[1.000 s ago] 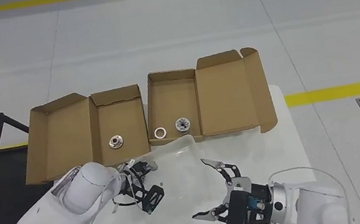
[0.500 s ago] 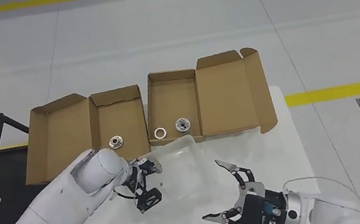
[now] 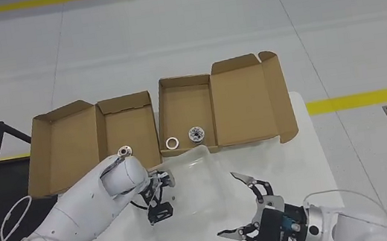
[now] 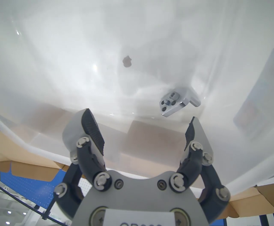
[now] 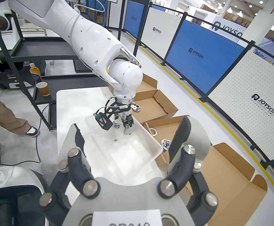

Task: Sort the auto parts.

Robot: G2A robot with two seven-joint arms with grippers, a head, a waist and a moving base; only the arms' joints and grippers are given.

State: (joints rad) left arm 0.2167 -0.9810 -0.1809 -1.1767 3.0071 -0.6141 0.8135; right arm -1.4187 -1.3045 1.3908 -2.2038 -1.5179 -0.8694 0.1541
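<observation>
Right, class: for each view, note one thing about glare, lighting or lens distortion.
Left wrist view: bright glare spots on the clear bin near the metal bracket. Right wrist view: the partition panels bow from lens distortion. Top view: even light.

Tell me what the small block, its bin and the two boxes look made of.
Small block: likely bare metal, silvery and matte, with machined holes. Bin: probably clear plastic, glossy, see-through. Boxes: brown cardboard, dull, with folded flaps.
</observation>
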